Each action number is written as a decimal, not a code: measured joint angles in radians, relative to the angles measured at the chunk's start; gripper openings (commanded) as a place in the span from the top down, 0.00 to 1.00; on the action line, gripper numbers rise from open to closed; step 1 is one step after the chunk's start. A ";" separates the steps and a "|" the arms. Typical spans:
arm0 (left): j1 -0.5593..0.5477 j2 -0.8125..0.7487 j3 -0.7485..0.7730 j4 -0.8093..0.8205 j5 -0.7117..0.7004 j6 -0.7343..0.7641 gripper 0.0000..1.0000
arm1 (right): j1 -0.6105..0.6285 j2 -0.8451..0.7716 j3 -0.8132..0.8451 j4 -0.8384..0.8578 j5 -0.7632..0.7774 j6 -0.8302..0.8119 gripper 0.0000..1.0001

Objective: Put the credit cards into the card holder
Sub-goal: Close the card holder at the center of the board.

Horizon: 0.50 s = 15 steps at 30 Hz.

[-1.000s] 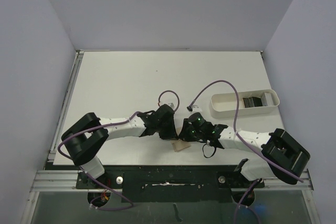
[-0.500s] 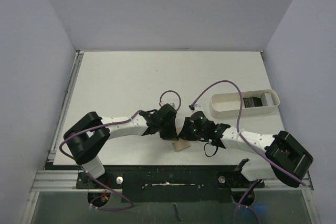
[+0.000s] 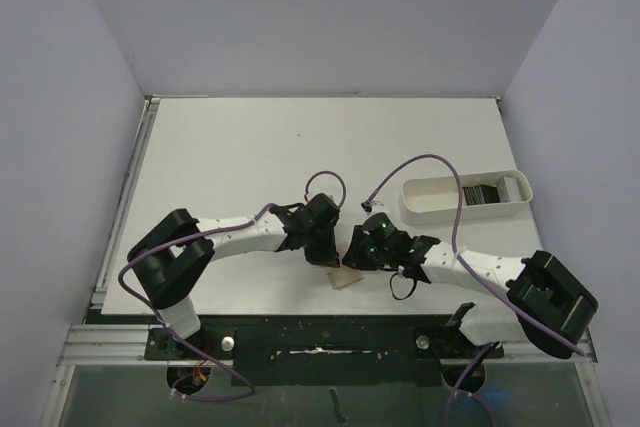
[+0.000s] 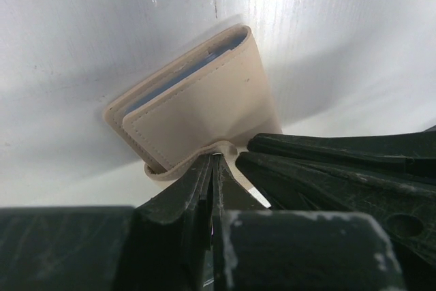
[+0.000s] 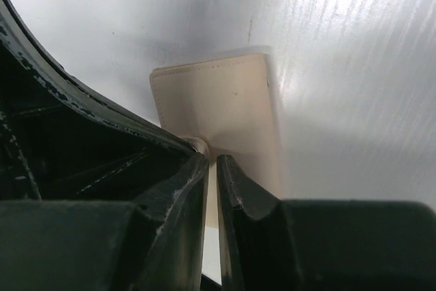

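Card holder [image 4: 204, 110] in low L pincer [image 4: 216, 159]

My left arm [image 3: 235, 235] and right arm [image 3: 472, 267] stretch low and inward, wrists almost meeting at the middle. My left gripper [image 4: 215, 159] is pinched tight on the card holder [image 4: 197, 110] edge; my right gripper [image 5: 212, 160] is just open at it, jaws a sliver apart

The card holder [image 3: 346, 278] lies on the tabletop [image 3: 250, 147] at the tips of the left claw [image 3: 329, 260] and the right claw [image 3: 350, 261], touching both. The tray [image 3: 435, 213] sits well apart, behind and right of the right claw, with the credit cards [image 3: 487, 192] in it.
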 measured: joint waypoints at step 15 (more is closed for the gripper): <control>0.066 -0.370 0.026 -0.144 -0.174 -0.001 0.37 | 0.000 -0.328 0.167 -0.288 0.131 -0.068 0.13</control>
